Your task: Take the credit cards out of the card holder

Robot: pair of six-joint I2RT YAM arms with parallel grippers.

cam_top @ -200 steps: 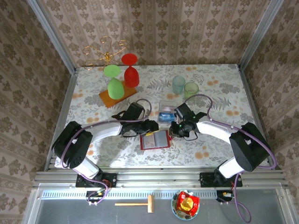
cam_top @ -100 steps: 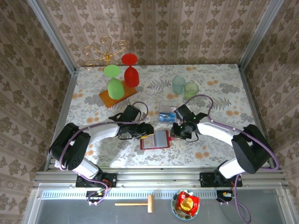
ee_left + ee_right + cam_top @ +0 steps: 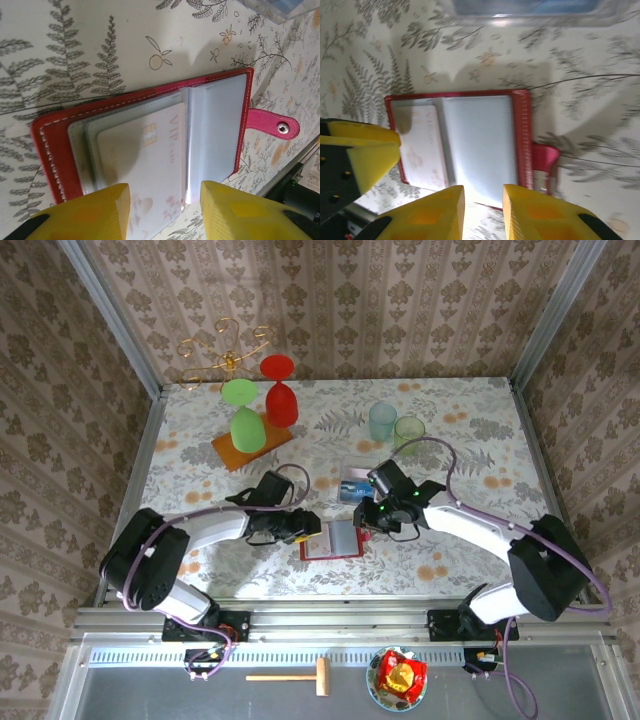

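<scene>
Card holder [image 3: 335,541] lies open, long axis left-right, tab [image 3: 272,125] toward right.

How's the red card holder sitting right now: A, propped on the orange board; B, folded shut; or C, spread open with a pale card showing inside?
C: the card holder lies spread open, clear pockets exposed, a pale VIP card showing inside.

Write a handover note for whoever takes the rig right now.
Left gripper: open, straddling the near end of the pale VIP card; no grip seen.
Right gripper: narrowly open over the card holder, empty.
The holder lies open on the table, with the card in a clear pocket.
Done: holder open. Left: pull that card, check the other pockets.
</scene>
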